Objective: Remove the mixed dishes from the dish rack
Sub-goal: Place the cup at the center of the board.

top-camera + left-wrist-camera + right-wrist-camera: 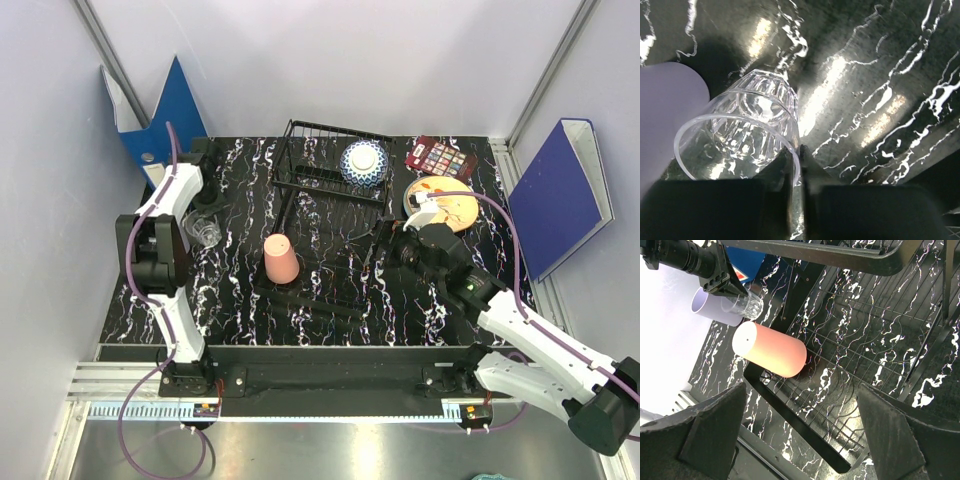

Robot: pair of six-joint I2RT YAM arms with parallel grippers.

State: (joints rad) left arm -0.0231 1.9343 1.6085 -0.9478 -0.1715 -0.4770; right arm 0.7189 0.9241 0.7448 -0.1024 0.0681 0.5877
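The black wire dish rack [325, 240] lies mid-table. A salmon-pink cup [281, 260] stands upside down on its flat tray, also in the right wrist view [771, 349]. A blue-and-white bowl [363, 162] sits in the raised basket. My left gripper [797, 152] is shut on the rim of the clear glass cup [747, 130], tilted, left of the rack [205, 232]. A lavender cup [667, 115] is right beside it. My right gripper [805, 440] is open and empty over the rack's tray [388, 245]. A cream orange-patterned plate [447, 207] lies right of the rack. I cannot make out the white plate.
A dark red palette of coloured squares [445, 157] lies at the back right. Blue binders lean on the left wall [165, 110] and the right wall [570, 190]. A metal frame rail [300, 375] runs along the near table edge.
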